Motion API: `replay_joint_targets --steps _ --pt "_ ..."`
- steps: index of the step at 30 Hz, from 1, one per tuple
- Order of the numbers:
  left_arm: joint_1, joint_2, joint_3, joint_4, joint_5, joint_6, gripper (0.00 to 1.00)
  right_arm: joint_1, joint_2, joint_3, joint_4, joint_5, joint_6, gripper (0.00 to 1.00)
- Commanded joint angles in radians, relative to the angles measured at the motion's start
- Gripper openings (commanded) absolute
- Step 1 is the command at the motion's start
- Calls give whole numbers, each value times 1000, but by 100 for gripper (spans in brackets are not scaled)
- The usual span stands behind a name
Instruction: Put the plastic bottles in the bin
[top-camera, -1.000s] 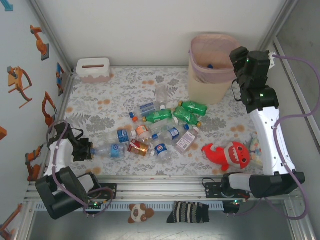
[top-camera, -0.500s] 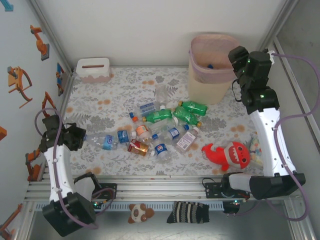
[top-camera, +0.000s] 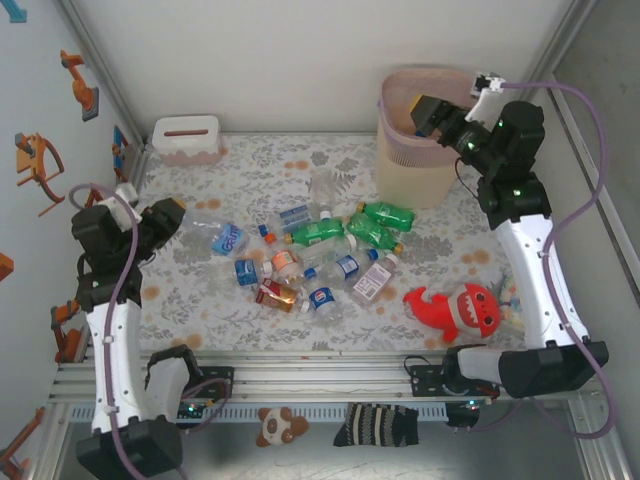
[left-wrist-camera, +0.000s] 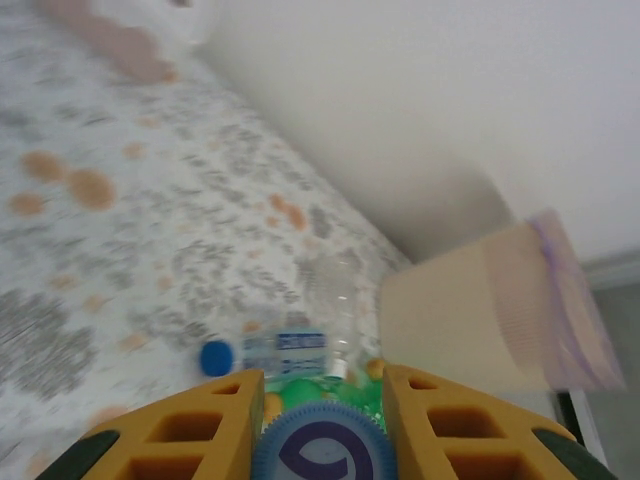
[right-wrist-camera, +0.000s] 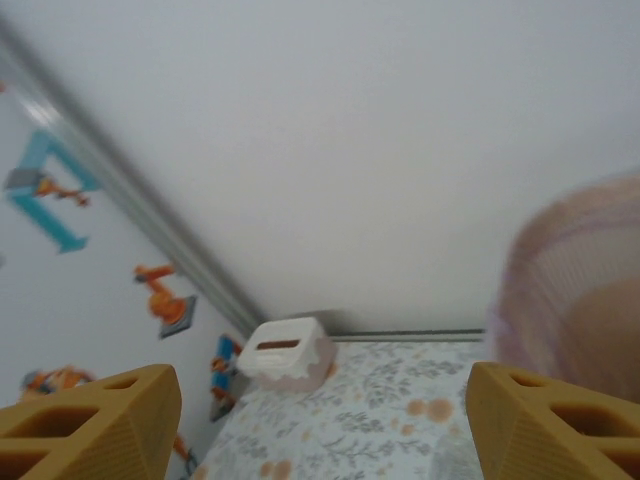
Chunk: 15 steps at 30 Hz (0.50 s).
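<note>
— Well, what does the overhead camera give you on the left side?

— The left gripper (top-camera: 172, 212) is clamped on a clear, blue-labelled held bottle (top-camera: 216, 238). It sticks out from the jaws toward the pile of bottles (top-camera: 320, 255) in the middle of the table (top-camera: 200, 300).

— And the wrist camera there?

— It adds the grip itself: a ribbed blue cap (left-wrist-camera: 322, 452) sits pinched between the two orange fingers (left-wrist-camera: 215, 420). Beyond it, blurred, lie a clear bottle with a blue lid (left-wrist-camera: 285, 352) and some green bottles (left-wrist-camera: 310, 388). Past them the beige bin (left-wrist-camera: 470, 320) with its pink rim stands near the back wall.

— Right side?

— From above, the right gripper (top-camera: 428, 114) hangs over the bin's rim at the far right of the table. Whether it carries anything is hard to judge from up there.

— Does its own camera settle that?

— Yes. The right fingers (right-wrist-camera: 95, 425) stand wide apart at the lower corners of the frame, with nothing between them. Through the gap I see the white box (right-wrist-camera: 290, 352) in the far left corner. The bin's pink rim is a blur at the right edge.

— What more does the overhead add?

— A red shark (top-camera: 458, 308) lying near the right arm, just beside the pile.
</note>
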<state>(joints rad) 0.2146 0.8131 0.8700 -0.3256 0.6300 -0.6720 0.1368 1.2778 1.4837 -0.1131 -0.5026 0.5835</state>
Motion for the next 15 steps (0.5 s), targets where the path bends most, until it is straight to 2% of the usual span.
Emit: replay_joint_targets --steps 1,5,9,12,15 --pt "-97 30 69 223 123 94 0 -2 7 -30 165 -311 -92 74" --pt "-252 91 135 327 189 165 0 9 2 -52 220 -457 -136 73" --pt "-379 160 207 423 278 202 0 42 -8 -63 196 -564 -225 74" --pt "-474 203 244 508 345 243 0 91 -8 -48 82 -635 -359 75" --pt "-574 233 278 548 407 326 0 159 -5 -10 -113 -702 -569 77"
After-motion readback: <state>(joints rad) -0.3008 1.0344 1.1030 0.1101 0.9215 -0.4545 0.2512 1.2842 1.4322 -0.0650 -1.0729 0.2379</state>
